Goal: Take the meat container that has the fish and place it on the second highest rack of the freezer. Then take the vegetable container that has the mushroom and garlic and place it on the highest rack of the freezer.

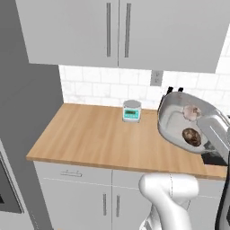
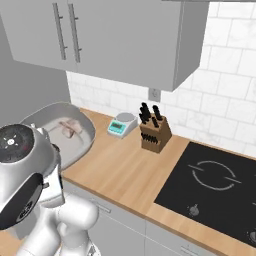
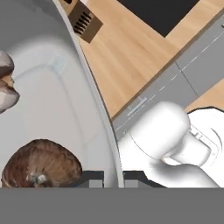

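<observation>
- Between the fingertips of the pincer (image 3: 106,178), the rim of the vegetable container (image 1: 173,117) is clamped; the jaws stand nearly shut on that thin wall, lifted over the counter (image 1: 90,134).
- Just inside the rim sits the mushroom (image 3: 41,162), the garlic (image 3: 6,87) farther in.
- Risk: the container hangs steeply tilted, so both could roll out or the rim could slip.
- No readable writing; the scale (image 1: 132,110) is blurred.

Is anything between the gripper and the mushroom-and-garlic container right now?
No. The gripper is shut on the container's rim, holding it tilted above the counter with the mushroom and garlic inside.
</observation>
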Available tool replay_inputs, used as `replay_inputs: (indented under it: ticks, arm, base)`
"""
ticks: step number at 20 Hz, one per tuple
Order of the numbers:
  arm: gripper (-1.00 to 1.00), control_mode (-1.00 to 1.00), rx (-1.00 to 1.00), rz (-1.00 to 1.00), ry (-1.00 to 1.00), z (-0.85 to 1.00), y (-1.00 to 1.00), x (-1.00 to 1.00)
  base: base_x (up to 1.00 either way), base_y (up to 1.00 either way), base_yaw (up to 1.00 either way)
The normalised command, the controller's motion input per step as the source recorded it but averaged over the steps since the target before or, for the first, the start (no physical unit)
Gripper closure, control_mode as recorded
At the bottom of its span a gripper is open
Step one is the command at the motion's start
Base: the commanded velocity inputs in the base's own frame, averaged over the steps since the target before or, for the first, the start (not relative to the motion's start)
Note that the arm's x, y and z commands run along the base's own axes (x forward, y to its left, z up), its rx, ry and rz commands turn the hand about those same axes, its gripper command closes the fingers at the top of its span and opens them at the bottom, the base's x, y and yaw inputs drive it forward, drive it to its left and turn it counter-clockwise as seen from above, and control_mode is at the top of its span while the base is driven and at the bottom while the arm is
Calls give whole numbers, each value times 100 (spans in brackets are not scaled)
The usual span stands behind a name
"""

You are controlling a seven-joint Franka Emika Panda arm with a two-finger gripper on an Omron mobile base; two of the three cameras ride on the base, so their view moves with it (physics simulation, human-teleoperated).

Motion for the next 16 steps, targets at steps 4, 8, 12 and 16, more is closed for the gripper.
replay_inputs:
  ticks: [4, 8, 12, 16]
  arm:
    - [100, 100, 0, 0, 0, 0, 0, 0]
    - [100, 100, 0, 0, 0, 0, 0, 0]
    - [100, 100, 0, 0, 0, 0, 0, 0]
    - [100, 100, 0, 0, 0, 0, 0, 0]
  base:
    - [-39, 91, 7]
    - [-43, 100, 12]
    - [-42, 100, 16]
    - [-28, 100, 16]
